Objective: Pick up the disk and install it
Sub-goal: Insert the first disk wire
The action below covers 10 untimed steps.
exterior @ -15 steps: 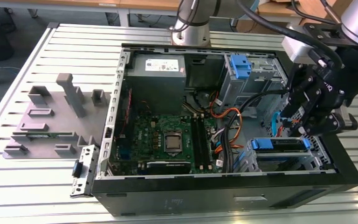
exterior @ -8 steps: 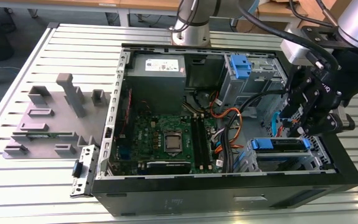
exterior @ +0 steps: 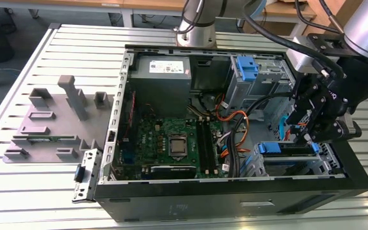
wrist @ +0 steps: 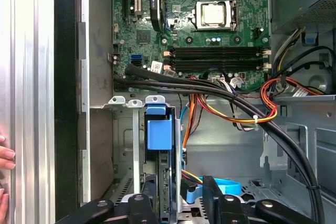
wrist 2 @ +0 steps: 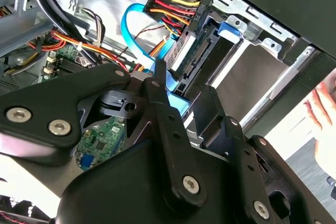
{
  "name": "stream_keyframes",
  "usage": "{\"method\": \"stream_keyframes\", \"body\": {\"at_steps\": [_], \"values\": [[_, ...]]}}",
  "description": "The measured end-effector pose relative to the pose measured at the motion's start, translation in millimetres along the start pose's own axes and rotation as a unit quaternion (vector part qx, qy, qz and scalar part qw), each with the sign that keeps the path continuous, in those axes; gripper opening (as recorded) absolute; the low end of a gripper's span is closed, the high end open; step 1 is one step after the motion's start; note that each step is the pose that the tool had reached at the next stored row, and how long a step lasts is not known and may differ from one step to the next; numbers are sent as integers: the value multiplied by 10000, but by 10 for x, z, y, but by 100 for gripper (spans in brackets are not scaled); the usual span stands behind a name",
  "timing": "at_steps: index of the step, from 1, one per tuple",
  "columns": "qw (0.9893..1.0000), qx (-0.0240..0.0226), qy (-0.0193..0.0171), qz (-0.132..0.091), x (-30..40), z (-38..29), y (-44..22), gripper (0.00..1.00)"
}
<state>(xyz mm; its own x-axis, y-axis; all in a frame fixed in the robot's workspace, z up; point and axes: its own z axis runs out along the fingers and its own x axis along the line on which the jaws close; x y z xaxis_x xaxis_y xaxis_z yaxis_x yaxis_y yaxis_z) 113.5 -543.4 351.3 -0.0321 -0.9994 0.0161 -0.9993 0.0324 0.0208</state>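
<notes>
The disk (exterior: 287,149) sits edge-up in the drive bay at the case's front corner, on the exterior view's right, with its blue tab (exterior: 273,147) showing. The first wrist view shows that blue tab (wrist: 159,129) over the disk's thin edge (wrist: 164,182) inside the metal cage. In the second wrist view a connector with coloured wires is plugged into the disk (wrist 2: 191,56), next to a blue data cable (wrist 2: 131,30). My gripper (exterior: 306,139) hangs just above the bay. Its black fingers (wrist: 215,203) stand apart on either side of the disk, open and holding nothing.
The open computer case (exterior: 235,191) lies on a slatted metal table (exterior: 37,191). Inside are a motherboard (exterior: 171,139), a grey power-supply box (exterior: 161,72), a bare blue bracket (exterior: 247,67) and loose cables (exterior: 235,124). A grey fixture block (exterior: 50,124) lies to the left. A person's hand (wrist 2: 321,114) is beside the case.
</notes>
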Motion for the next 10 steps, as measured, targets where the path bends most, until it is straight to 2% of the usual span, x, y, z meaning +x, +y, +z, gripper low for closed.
{"method": "stream_keyframes", "body": {"at_steps": [10], "values": [[10000, 0, 1, -1, 0, 1, -1, 48]]}}
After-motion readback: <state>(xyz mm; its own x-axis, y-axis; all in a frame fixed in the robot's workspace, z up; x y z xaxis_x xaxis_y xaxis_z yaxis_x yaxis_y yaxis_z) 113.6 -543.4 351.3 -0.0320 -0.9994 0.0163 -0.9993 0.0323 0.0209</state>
